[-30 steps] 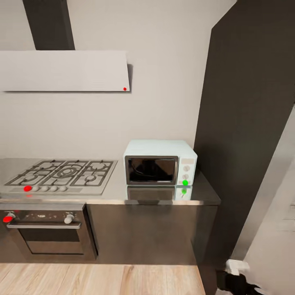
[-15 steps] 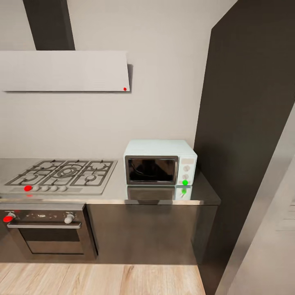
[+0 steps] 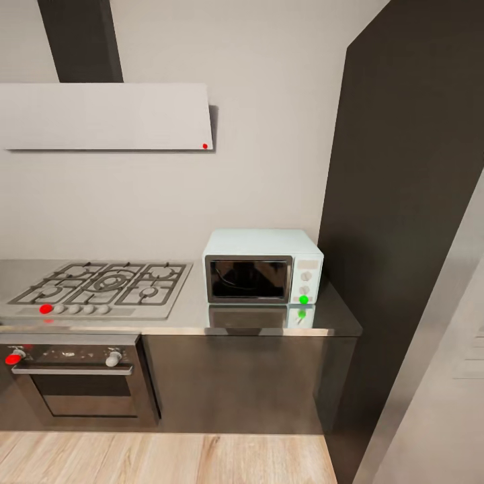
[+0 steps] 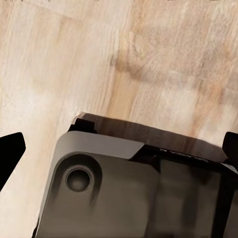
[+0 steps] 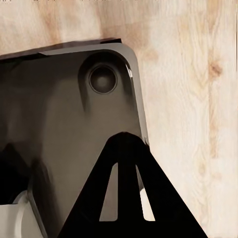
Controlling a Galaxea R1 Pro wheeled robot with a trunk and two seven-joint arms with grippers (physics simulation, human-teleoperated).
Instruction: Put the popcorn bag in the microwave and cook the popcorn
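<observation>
Microwave, door shut, standing at the right end of the table, against the grey wall and beside a tall dark cabinet. A green dot glows under its two knobs. Hob lies to its left, oven below the hob, hood above. Left jaws are spread, tips at opposite edges over wood floor. Right jaws appear pressed together above the robot's base.

The left gripper hung pointing down, two dark fingertips far apart at the frame's edges, jaws spread wide. The right gripper also pointed down, its black triangular fingers meeting at one tip, jaws closed on nothing.
</observation>
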